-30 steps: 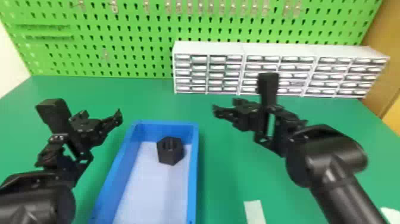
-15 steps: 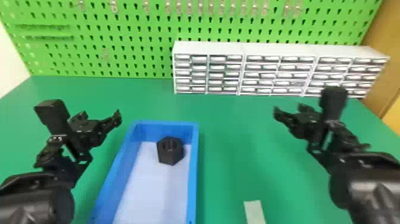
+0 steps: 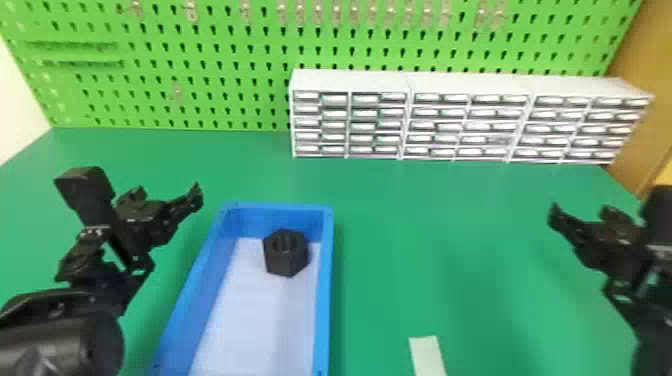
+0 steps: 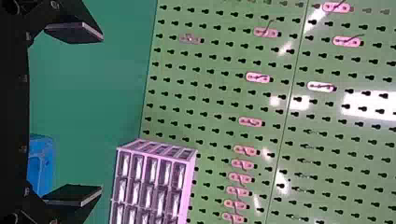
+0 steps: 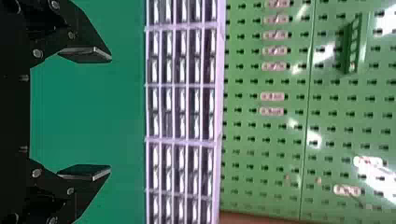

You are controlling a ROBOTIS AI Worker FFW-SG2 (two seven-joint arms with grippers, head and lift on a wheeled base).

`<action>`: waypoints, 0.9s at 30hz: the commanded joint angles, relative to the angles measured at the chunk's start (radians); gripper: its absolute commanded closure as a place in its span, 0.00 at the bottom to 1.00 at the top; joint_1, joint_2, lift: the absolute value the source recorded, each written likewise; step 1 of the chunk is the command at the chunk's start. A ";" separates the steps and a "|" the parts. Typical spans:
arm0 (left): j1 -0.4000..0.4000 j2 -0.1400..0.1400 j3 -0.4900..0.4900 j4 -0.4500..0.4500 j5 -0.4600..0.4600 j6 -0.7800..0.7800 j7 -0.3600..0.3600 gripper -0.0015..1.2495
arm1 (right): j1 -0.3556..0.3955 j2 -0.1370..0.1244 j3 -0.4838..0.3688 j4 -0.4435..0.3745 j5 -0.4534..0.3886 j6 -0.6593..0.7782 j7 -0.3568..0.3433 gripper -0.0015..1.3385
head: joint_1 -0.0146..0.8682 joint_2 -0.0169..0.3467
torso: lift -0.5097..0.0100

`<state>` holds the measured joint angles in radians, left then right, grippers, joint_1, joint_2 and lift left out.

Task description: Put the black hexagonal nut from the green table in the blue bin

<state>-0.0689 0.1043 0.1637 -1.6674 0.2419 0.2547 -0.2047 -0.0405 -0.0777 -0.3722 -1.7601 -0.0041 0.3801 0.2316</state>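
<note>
Smooth green table (image 3: 450, 225) | black hexagonal nut (image 3: 285, 262) in rectangular blue bin (image 3: 326, 300) | left tool (image 3: 166, 202), right tool (image 3: 584, 220): spread

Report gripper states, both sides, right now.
Left gripper: open, nothing between the fingers.
Right gripper: open, nothing between the fingers.
</note>
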 commanded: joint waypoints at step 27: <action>0.006 0.000 0.028 0.029 -0.013 0.003 -0.001 0.11 | -0.006 -0.060 -0.148 -0.093 -0.123 0.255 0.118 0.25 | 0.77 0.14 | 0.79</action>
<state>-0.0628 0.1043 0.1911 -1.6384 0.2268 0.2577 -0.2049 -0.0460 -0.1405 -0.5184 -1.8531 -0.1348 0.6347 0.3497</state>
